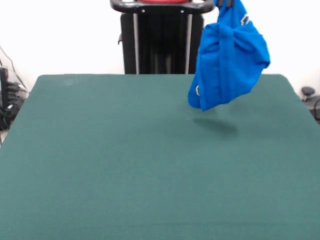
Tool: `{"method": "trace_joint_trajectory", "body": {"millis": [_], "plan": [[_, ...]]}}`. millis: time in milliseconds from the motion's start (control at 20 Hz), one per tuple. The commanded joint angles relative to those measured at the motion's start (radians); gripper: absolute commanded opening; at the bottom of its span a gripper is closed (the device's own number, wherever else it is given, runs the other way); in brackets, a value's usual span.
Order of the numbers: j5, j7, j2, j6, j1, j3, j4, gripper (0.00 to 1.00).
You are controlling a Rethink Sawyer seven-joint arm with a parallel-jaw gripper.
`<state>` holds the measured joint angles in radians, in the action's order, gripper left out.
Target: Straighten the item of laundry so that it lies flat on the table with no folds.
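While nothing lies on the near half of the table (125,175), its green cloth is bare from the near edge up past the middle. Farther back, toward the far right corner, a soft shadow marks the cloth beneath the item of laundry (227,60), a blue T-shirt hanging bunched and folded clear of the surface. It is held from its top, at the picture's upper edge, probably so that its weight lets the folds drop out before it is laid down. The gripper (225,3) barely shows there; it is clamped on the item.
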<state>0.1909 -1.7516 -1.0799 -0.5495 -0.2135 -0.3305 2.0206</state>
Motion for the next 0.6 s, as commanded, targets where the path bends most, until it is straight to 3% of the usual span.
{"method": "trace_joint_trajectory", "body": {"millis": [50, 600], "plan": [[-0.003, -0.324, 0.025, -0.125, -0.063, -0.050, -0.063, 0.00], [-0.037, -0.147, 0.077, 0.037, 0.107, 0.033, -0.060, 0.00]]}}
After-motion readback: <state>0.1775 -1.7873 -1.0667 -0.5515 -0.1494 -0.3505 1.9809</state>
